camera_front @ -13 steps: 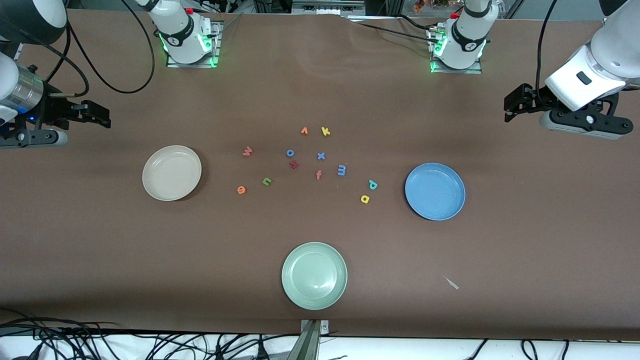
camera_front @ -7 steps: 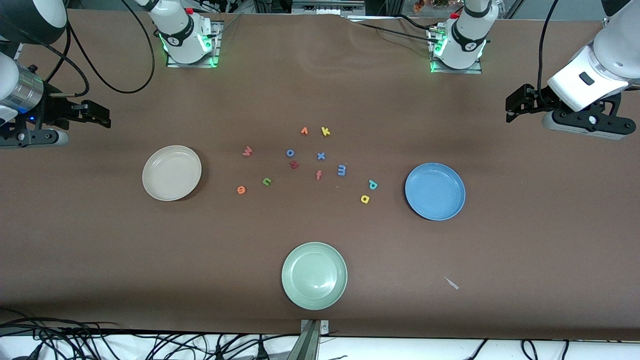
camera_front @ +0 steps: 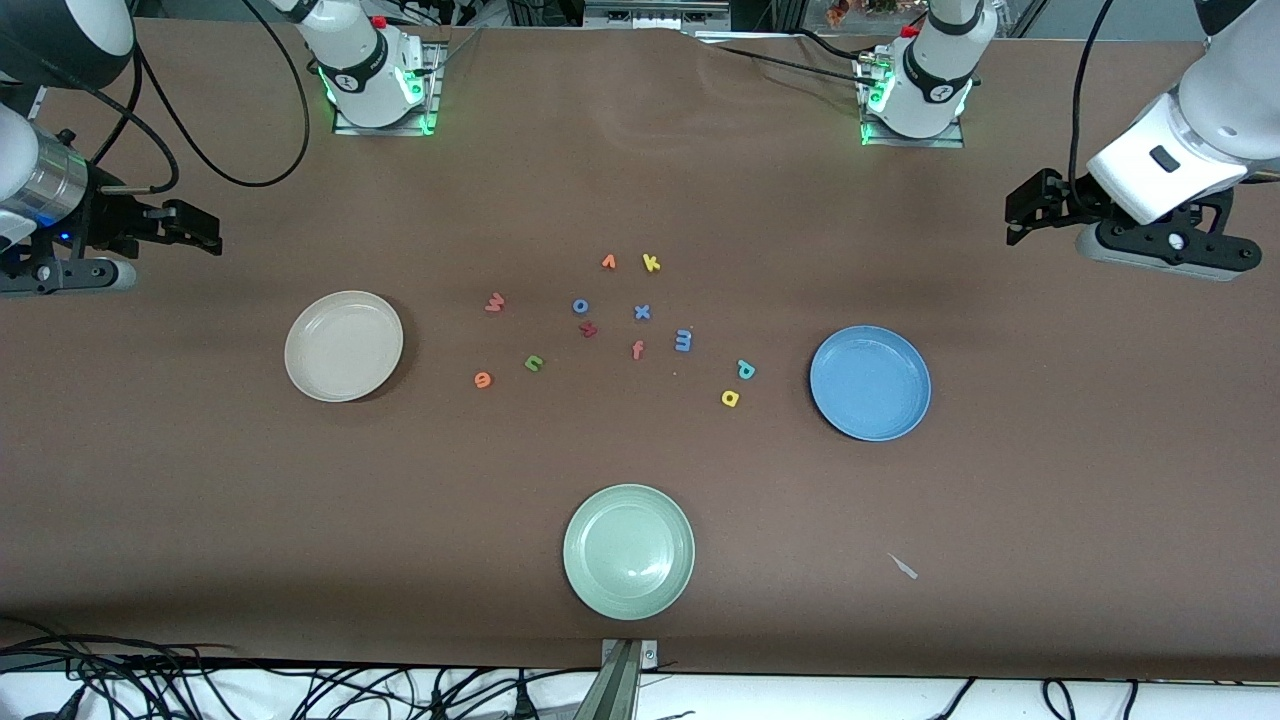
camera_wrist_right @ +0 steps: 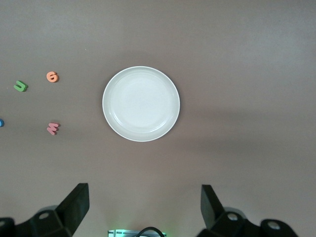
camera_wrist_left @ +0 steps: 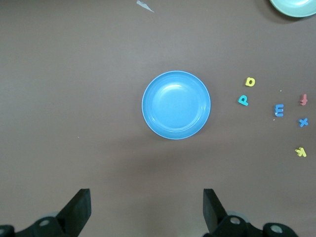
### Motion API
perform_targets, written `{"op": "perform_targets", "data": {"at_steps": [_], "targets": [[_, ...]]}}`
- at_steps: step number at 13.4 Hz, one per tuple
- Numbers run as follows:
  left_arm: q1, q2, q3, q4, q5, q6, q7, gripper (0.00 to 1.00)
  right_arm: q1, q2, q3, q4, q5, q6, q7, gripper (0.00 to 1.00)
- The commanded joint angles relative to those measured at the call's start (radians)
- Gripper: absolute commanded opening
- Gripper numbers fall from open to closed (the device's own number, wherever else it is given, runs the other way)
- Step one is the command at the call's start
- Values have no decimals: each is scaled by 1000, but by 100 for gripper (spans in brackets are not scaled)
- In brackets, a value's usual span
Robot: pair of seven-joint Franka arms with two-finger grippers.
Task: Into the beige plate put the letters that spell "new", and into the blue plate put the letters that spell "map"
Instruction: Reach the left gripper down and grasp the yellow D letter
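The left gripper (camera_front: 1022, 212) hangs in the air at the left arm's end of the table, fingers spread wide and holding nothing; in the front view the blue plate (camera_front: 870, 383) lies at about seven o'clock from it. The right gripper (camera_front: 200, 230) hangs at the right arm's end, likewise spread and empty, with the beige plate (camera_front: 343, 346) at about four o'clock from it. Three plates lie on the table, the third a pale green plate (camera_front: 628, 551) nearest the front camera. Twelve foam letters lie between the beige and blue plates: salmon-pink w (camera_front: 494, 302), green n (camera_front: 534, 363) and orange e (camera_front: 483, 379) toward the beige plate; blue m (camera_front: 683, 340), teal p (camera_front: 745, 369) and yellow a (camera_front: 730, 398) toward the blue plate.
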Motion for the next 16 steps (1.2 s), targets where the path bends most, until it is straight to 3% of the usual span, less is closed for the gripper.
{"op": "perform_targets", "data": {"at_steps": [1, 6, 11, 13, 16], "targets": [[-4, 55, -14, 29, -23, -21, 20, 100, -8, -12, 4, -4, 13, -12, -10, 100], [-36, 246, -107, 30, -17, 114, -3, 100, -8, -12, 6, -4, 13, -12, -10, 100], [-173, 459, -126, 30, -22, 392, -40, 100, -8, -12, 6, -5, 13, -12, -7, 100], [-176, 554, -127, 30, -17, 537, -92, 100, -8, -11, 6, -4, 16, -12, -4, 100], [-228, 679, -124, 50, -14, 654, -92, 100, -2, -3, 7, -4, 17, -12, -4, 100]]}}
